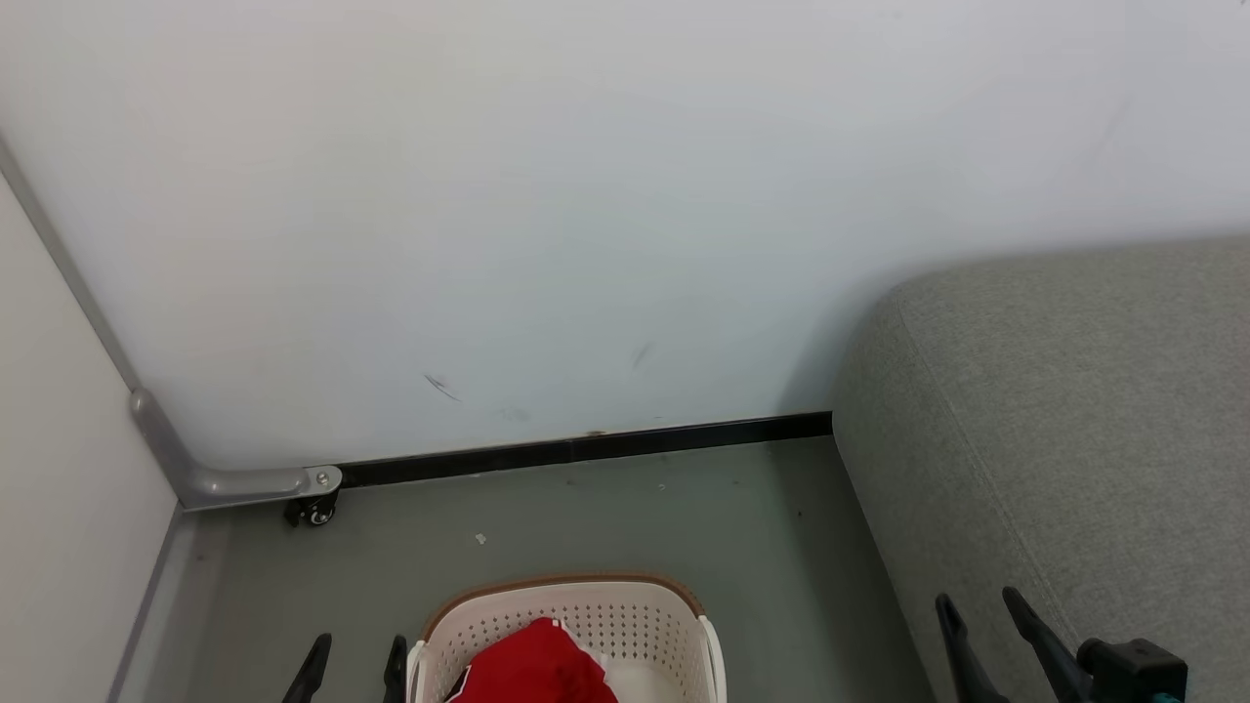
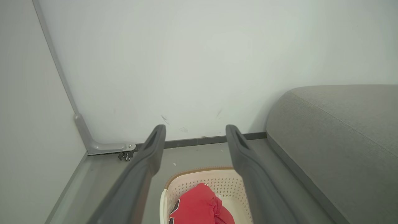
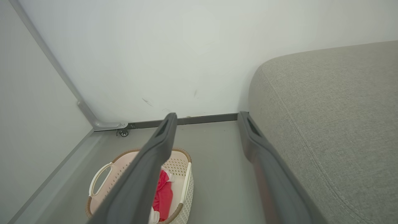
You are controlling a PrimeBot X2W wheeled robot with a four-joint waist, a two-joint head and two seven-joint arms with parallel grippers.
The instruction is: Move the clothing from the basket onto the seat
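Note:
The cream basket (image 1: 586, 600) with a brown rim stands on the grey floor at the bottom middle of the head view; red clothing (image 1: 537, 664) lies bunched inside it. In the left wrist view the red clothing (image 2: 199, 205) shows a bit of black lettering in the basket (image 2: 228, 183). The grey-green seat (image 1: 1074, 410) rises at the right. My left gripper (image 1: 356, 649) stands open just left of the basket, nothing between its fingers. My right gripper (image 1: 981, 610) stands open in front of the seat's near side. The right wrist view looks down on the basket (image 3: 183, 160), clothing (image 3: 163, 194) and seat (image 3: 329, 112).
A white wall (image 1: 547, 195) closes the back, with a black skirting strip (image 1: 586, 447) at the floor. A pale partition (image 1: 59, 469) on a grey bracket and small caster (image 1: 314, 510) stands at the left. Grey floor (image 1: 771, 547) runs between basket and seat.

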